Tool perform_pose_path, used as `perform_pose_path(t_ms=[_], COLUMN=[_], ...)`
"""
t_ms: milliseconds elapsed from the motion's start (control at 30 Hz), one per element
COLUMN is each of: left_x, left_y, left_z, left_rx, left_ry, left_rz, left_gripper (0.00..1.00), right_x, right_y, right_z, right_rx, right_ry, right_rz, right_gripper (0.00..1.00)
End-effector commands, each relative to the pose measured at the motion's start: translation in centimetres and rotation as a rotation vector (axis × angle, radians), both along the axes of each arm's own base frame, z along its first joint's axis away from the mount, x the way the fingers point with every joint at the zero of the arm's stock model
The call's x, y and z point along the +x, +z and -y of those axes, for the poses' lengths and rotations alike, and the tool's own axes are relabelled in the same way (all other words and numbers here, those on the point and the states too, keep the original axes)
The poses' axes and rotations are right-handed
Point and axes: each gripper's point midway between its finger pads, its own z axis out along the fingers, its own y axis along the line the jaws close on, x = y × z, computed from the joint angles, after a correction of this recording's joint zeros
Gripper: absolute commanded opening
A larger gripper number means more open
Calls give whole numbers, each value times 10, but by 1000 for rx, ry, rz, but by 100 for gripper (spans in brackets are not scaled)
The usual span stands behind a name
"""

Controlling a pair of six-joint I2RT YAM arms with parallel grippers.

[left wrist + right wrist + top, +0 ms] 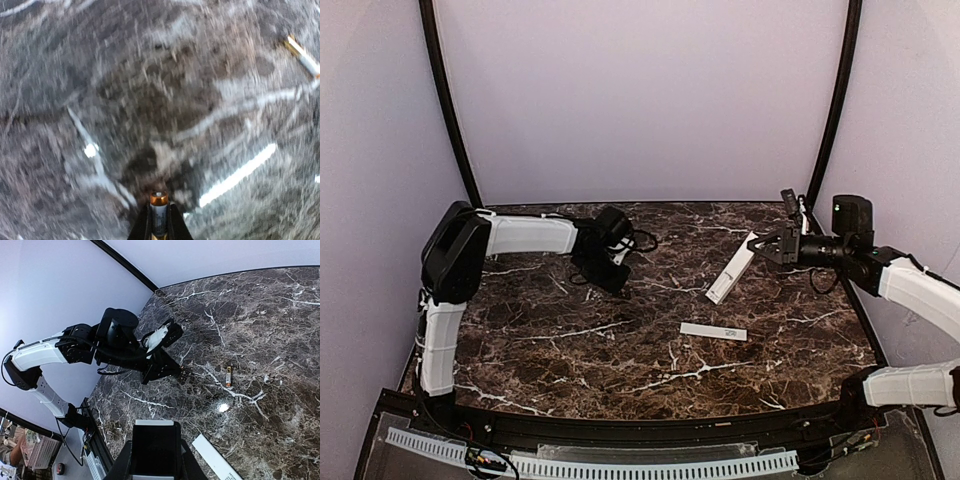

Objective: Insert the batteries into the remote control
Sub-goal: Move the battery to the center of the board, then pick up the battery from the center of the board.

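**State.** The left fingers [617,279] are closed on one battery [159,212]. It lies along the finger axis with its copper-coloured end protruding forward. The right fingers [766,246] are closed on one end of the remote control [732,272], which slants down toward the desk [570,370]. Whether its low end touches the desk cannot be determined. A second battery [228,375] lies loose on the desk between the two arms. The cover strip [713,331] lies flat, near the remote control and apart from it.

**Hazards.**
- The held battery is round and is clamped on its sides only. Contact at its tip may pivot it or push it back through the fingers.
- The remote control is gripped at one end. Insertion pressure applied far from the grip may lever it downward or twist it.
- The left wrist view is blurred, so polarity marks cannot be read. Reversed insertion is possible.
- The loose battery will likely roll if an arm or the remote control brushes it.

**Clearance.**
- The right arm works near the back right corner, close to the black frame post [837,100] and the side wall. Room to retreat there is small.
- The centre of the desk offers the widest open room for bringing the arms together.
- Route the left arm around the loose battery.
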Motion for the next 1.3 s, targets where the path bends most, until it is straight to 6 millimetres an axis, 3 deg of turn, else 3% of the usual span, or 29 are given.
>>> perform_pose_path(t_ms=[0,33,67,100,200,367,600,733,1067,1267], left_x=[-74,-87,-102,-111,-141,-166,-174,-175,-173,-172], left_y=[2,9,0,7,-1,-1,-7,-7,-6,-8], left_z=[-16,-12,-19,-17,-25,-27,-34,-41,-54,-51], left_rx=[35,14,21,10,-5,-37,14,49,134,100], left_ry=[-8,-23,-15,-22,-2,28,28,22,1,-10], left_rz=[-123,-131,-170,-167,-229,-256,-269,-269,-237,-216], left_gripper=[0,0,0,0,1,7,29,32,14,5], right_x=[-3,-4,-4,-5,-7,-9,-10,-11,-9,-8], right_y=[6,5,4,5,2,-4,-10,-18,-37,-51], right_z=[-7,-7,-8,-8,-9,-11,-19,-26,-50,-60], right_rx=[40,39,37,35,29,29,10,-8,-66,-85], right_ry=[63,68,72,77,88,102,128,144,196,204], right_rz=[23,21,20,22,15,-4,-40,-72,-142,-200], right_gripper=[0,0,0,0,0,0,0,0,0,0])
